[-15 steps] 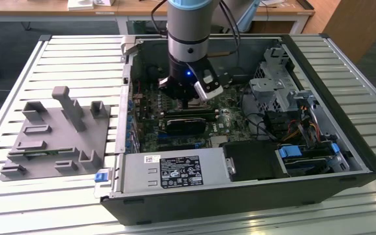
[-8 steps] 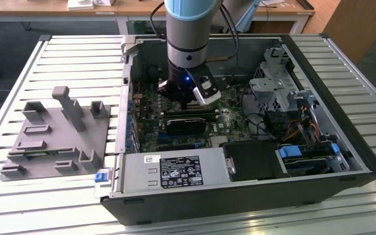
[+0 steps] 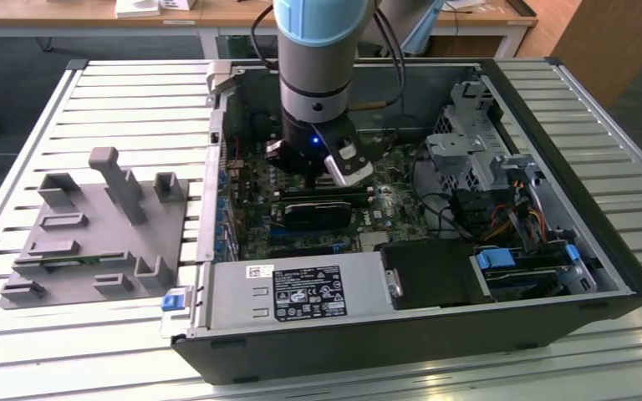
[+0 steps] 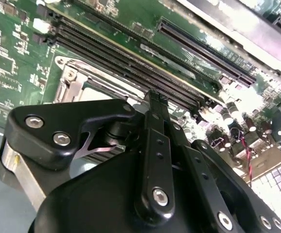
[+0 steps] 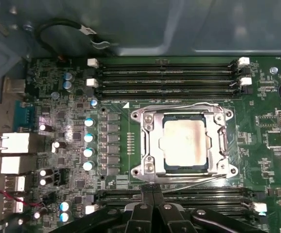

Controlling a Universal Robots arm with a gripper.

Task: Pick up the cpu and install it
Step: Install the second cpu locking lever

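1. I have the arm reaching down into the open computer case (image 3: 588, 276), with the gripper (image 3: 323, 171) hovering over the green motherboard (image 3: 399, 213) near the case's middle in the exterior view.
2. In the first wrist view the cpu (image 5: 185, 144) sits flat inside the socket frame (image 5: 148, 145), its pale metal top facing up, square to the frame and not tilted as far as I can tell.
3. The gripper (image 5: 153, 198) shows in that view as two dark fingers (image 5: 145, 204) pressed together with no gap, and nothing is held between them. The second wrist view shows the same closed, empty fingers (image 4: 156, 131) above the memory slots (image 4: 131, 68).
4. The fingertips hang just beside the socket's edge, over the row of memory slots (image 5: 179, 196), apart from the chip itself.
5. On the exterior view's left, the grey tray (image 3: 93, 238) with upright pegs lies on the slatted table (image 3: 131, 100), well apart from the case.
6. My judgement: the chip is already placed, so the installing step is nearly done or complete. I cannot tell whether the thin retention wires around the frame are latched.
7. Any further move calls for care near the socket: a straight vertical path, no sideways drag across the frame or the slots.
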